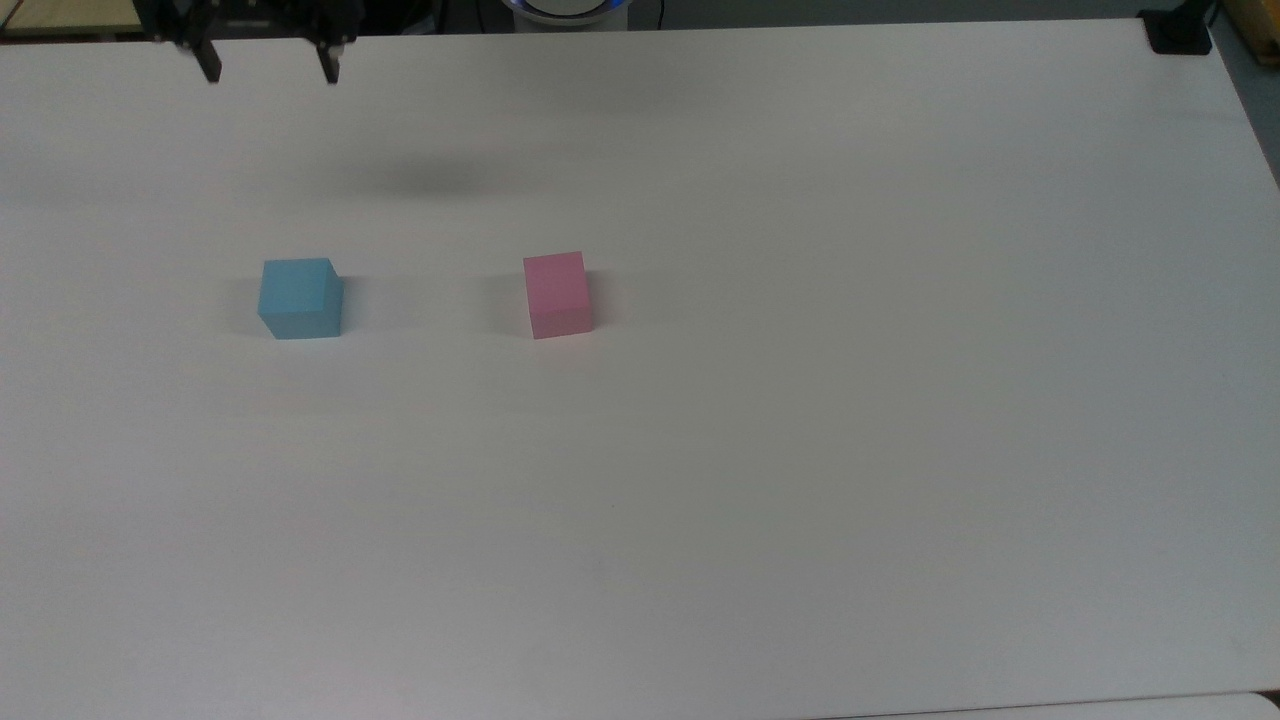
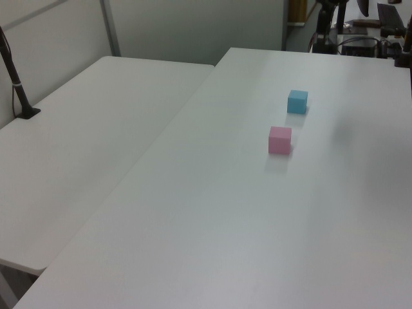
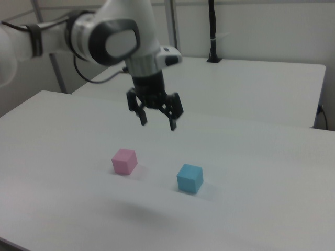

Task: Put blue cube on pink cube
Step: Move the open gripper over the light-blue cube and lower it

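1. White tabletop [image 1: 800, 450] stretches across your scene, with a second white table [image 2: 84, 141] butted against it on the left view's left and a black pole [image 3: 212, 31] standing on that second table.
2. You see the blue cube [image 1: 300, 298] sitting flat on the table, on the top view's left, with nothing touching it.
3. Your pink cube [image 1: 557, 293] rests on the same surface, well apart from the blue one, toward the top view's centre; in the right view, pink [image 3: 124, 160] lies left of blue [image 3: 189, 178].
4. Your gripper [image 3: 157, 122] hangs in the air above the table, high over both cubes, its two black fingers [image 3: 173, 121] spread wide apart and pointing down, holding nothing.
5. From the top view, you find the gripper [image 1: 268, 68] at the upper left edge, beyond the blue cube, with a soft shadow [image 1: 430, 180] on the table.
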Robot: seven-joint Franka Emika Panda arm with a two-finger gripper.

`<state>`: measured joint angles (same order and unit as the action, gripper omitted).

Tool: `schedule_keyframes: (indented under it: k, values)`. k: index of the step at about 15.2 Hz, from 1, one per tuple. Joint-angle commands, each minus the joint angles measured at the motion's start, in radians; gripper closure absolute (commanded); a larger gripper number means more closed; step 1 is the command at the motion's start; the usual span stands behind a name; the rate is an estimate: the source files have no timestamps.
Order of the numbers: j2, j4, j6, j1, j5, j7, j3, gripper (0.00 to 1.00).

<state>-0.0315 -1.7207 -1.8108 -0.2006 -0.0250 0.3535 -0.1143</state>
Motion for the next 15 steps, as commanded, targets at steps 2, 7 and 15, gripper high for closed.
schedule_keyframes:
  k: [2,7,15]
  values:
    - [-0.111,-0.033,-0.14,-0.026,0.052,0.028,-0.001,0.0]
    - [-0.197,-0.036,-0.258,-0.028,0.073,0.018,-0.002,0.0]
    - [-0.287,-0.039,-0.355,-0.028,0.063,0.019,-0.004,0.0]
